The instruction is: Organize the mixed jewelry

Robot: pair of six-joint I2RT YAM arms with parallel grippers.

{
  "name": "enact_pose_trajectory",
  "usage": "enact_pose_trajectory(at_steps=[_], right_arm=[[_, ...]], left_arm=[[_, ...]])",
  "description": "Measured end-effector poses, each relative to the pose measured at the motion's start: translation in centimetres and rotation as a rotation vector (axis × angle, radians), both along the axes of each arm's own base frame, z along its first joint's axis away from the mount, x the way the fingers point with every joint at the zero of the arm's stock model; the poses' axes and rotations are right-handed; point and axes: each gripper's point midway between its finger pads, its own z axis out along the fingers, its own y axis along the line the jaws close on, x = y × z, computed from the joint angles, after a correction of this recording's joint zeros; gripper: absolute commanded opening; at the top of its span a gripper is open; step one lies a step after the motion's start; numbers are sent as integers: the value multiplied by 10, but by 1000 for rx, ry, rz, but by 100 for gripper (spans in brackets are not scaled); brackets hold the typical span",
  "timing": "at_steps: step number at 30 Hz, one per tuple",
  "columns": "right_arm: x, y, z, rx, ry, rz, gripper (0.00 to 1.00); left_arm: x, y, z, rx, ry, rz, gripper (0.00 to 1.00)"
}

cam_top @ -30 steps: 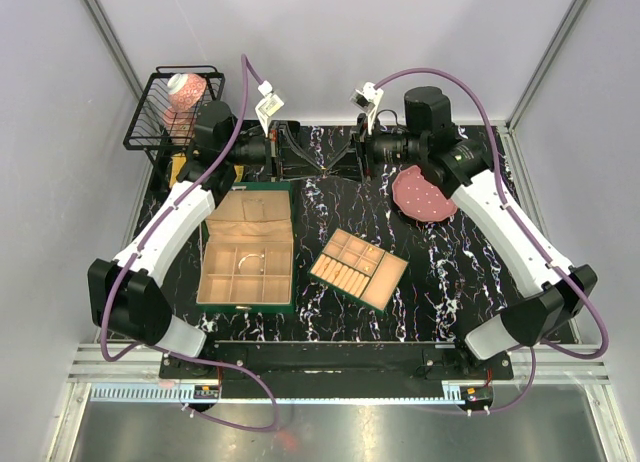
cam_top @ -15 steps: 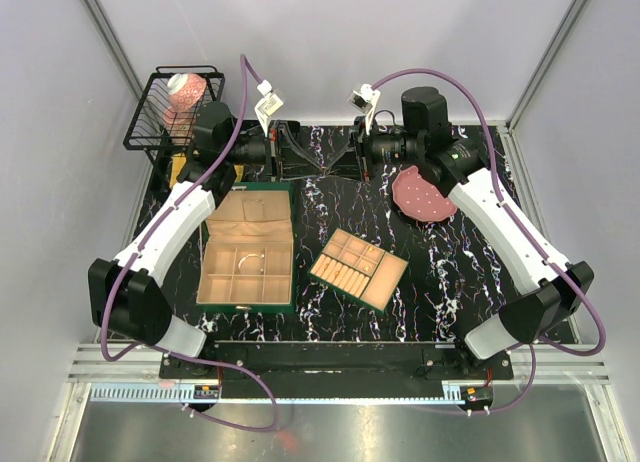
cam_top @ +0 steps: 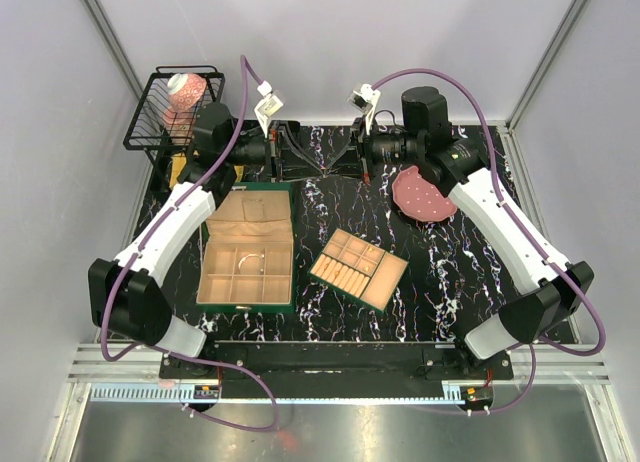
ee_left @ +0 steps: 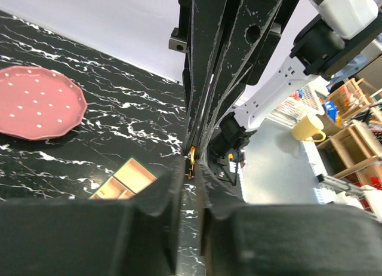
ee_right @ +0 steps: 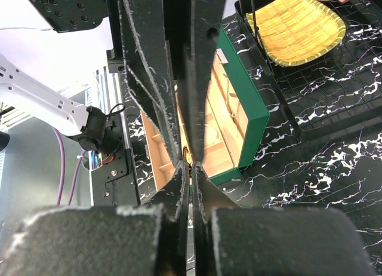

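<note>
A small gold hoop [ee_left: 192, 159] is pinched where my two grippers meet tip to tip over the back middle of the table. It also shows in the right wrist view [ee_right: 187, 156]. My left gripper [cam_top: 321, 170] reaches in from the left, its jaws narrowed on the hoop. My right gripper [cam_top: 334, 169] reaches in from the right, its jaws almost closed on the hoop's other end. The open green box [cam_top: 290, 267] with beige compartments lies at the front left, with a thin hoop [cam_top: 250, 255] in one compartment. Other pieces are too small to see.
A beige divided tray [cam_top: 358, 269] lies tilted at the table's middle. The pink dotted plate [cam_top: 423, 194] sits under the right arm. A black wire basket [cam_top: 150, 112] holding a pink cup [cam_top: 185, 90] stands at the back left, over a yellow woven dish [ee_right: 295, 28].
My right gripper has stayed in place and its jaws have narrowed onto the hoop at the left gripper's tips. The left arm has stayed still.
</note>
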Motion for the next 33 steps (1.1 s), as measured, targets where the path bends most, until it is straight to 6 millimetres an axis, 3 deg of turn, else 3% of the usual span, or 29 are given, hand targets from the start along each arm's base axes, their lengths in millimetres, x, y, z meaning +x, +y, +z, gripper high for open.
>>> enact_pose_trajectory(at_steps=[6,9,18,26,33], right_arm=[[3,-1,-1,-7,-6,-14,0],[11,-5,-6,-38,-24,-62,0],[51,-37,-29,-203,-84,-324,0],[79,-70,-41,-341,-129,-529,0],[95,-94,-63,-467,-122,-650,0]], left_arm=[[4,4,-4,4,8,17,38],[13,18,-1,2,0,68,40],[34,76,13,31,-70,306,40],[40,102,3,114,-105,468,40],[45,116,-8,175,-101,553,40]])
